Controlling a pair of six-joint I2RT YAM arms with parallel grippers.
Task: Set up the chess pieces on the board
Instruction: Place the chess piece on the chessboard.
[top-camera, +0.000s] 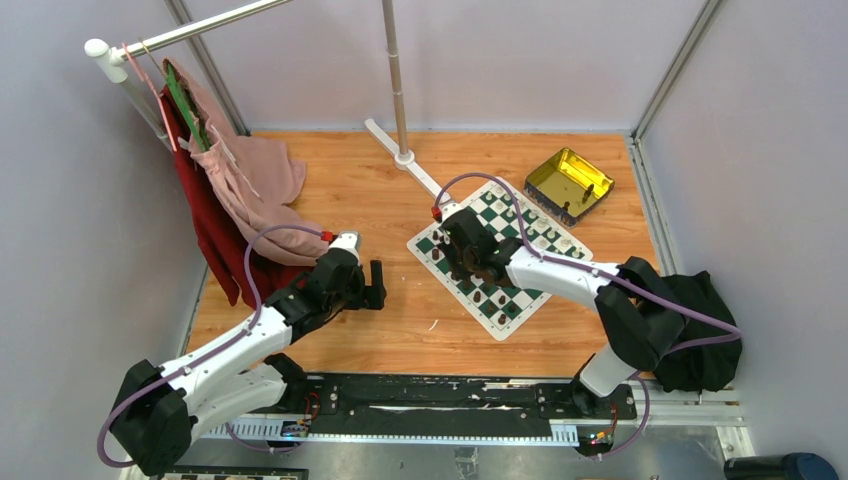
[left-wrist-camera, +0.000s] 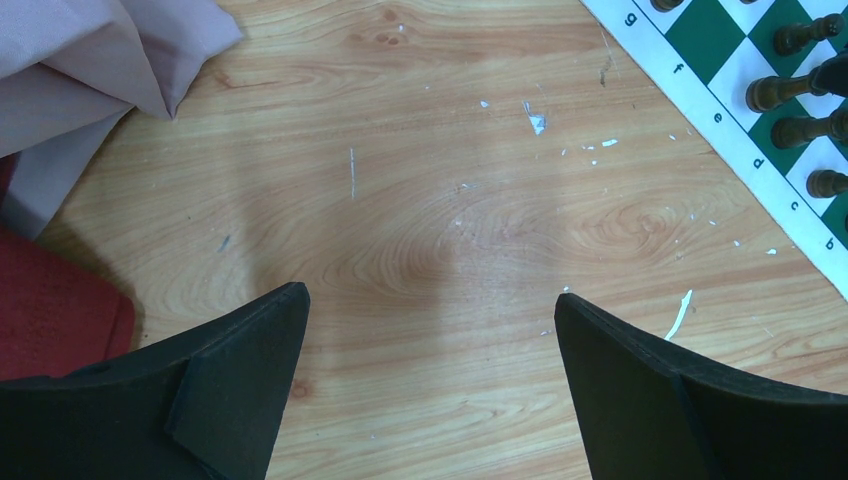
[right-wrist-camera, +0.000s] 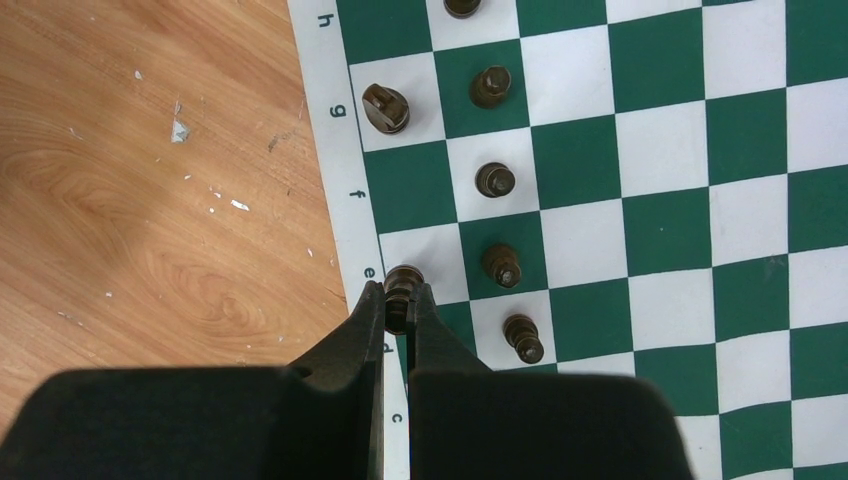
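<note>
The green and white board (top-camera: 545, 245) lies tilted on the wooden table; it also shows in the right wrist view (right-wrist-camera: 660, 210). My right gripper (right-wrist-camera: 400, 300) is shut on a dark brown chess piece (right-wrist-camera: 403, 283) over the board's left edge near the letters e and d. Several dark brown pieces stand beside it, among them a pawn (right-wrist-camera: 495, 180) and a larger piece (right-wrist-camera: 385, 108). My left gripper (left-wrist-camera: 430, 310) is open and empty over bare wood, left of the board (left-wrist-camera: 790, 90). In the top view the right gripper (top-camera: 465, 255) covers the board's left part.
A shiny gold tin (top-camera: 568, 184) sits behind the board to the right. Pink and red cloths (top-camera: 240, 190) hang from a rack at the left. A metal pole with its white base (top-camera: 404, 157) stands behind the board. A black cloth (top-camera: 700, 330) lies at the right.
</note>
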